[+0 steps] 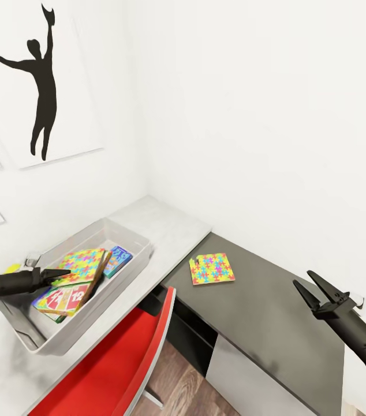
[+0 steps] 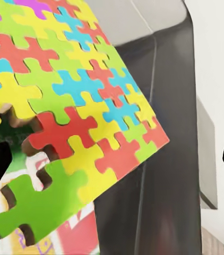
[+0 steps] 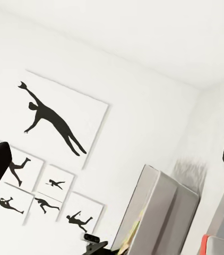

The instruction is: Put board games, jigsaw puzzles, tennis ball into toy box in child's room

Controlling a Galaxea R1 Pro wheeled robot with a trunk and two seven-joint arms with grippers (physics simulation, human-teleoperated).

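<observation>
- While the left tool (image 1: pixel 62 273) hangs over the near side of the toy box (image 1: pixel 126 232), its tips meet the edge of a jigsaw puzzle (image 1: pixel 83 264) lying tilted on the pile inside; the left wrist view puts that puzzle (image 2: pixel 75 106) right between the fingers, but I cannot tell whether they are pinching it or have let go.
- Under that puzzle sits a green-orange-red board game (image 1: pixel 64 299), and a small blue board game (image 1: pixel 118 260) lies beside it, both inside the toy box on the light-grey bench (image 1: pixel 165 222).
- A speck of yellow-green at the box's far-left rim may be the tennis ball (image 1: pixel 13 268); too small to be sure.
- The second jigsaw puzzle (image 1: pixel 212 268) lies flat on the lower dark-grey bench (image 1: pixel 275 312), outside the box and just past the corner where the two benches meet.
- The right tool (image 1: pixel 316 288) hovers with fingers spread and empty, above the dark bench.
- That loose puzzle lies ahead and to the left of the right tool, roughly square, with no clear long axis; I judge the right arm better placed for it, since the left is occupied at the box.
</observation>
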